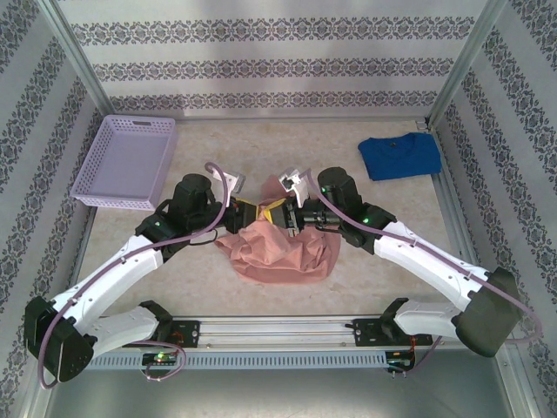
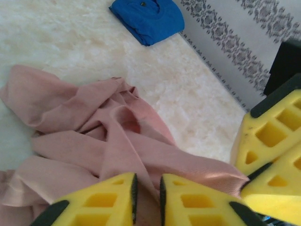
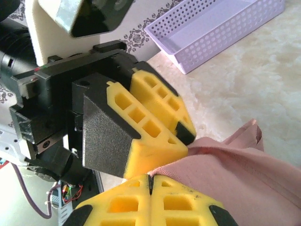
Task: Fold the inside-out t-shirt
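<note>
The inside-out t-shirt (image 1: 283, 248) lies crumpled in a salmon-pink heap at the middle of the table, between the two arms. My left gripper (image 1: 258, 212) and right gripper (image 1: 283, 215) meet tip to tip at its far edge. In the left wrist view a fold of the t-shirt (image 2: 94, 127) runs into the narrow gap of the left gripper (image 2: 147, 181), which is closing on it. In the right wrist view the right gripper (image 3: 150, 178) is pressed shut, with the edge of the t-shirt (image 3: 244, 165) coming out of its tip. The left gripper's yellow fingers (image 3: 150, 113) touch the same fold.
A bright blue t-shirt (image 1: 399, 157) lies folded at the back right, also in the left wrist view (image 2: 148, 19). A lilac perforated basket (image 1: 126, 161) stands at the back left (image 3: 221, 28). Patterned walls close the table on three sides.
</note>
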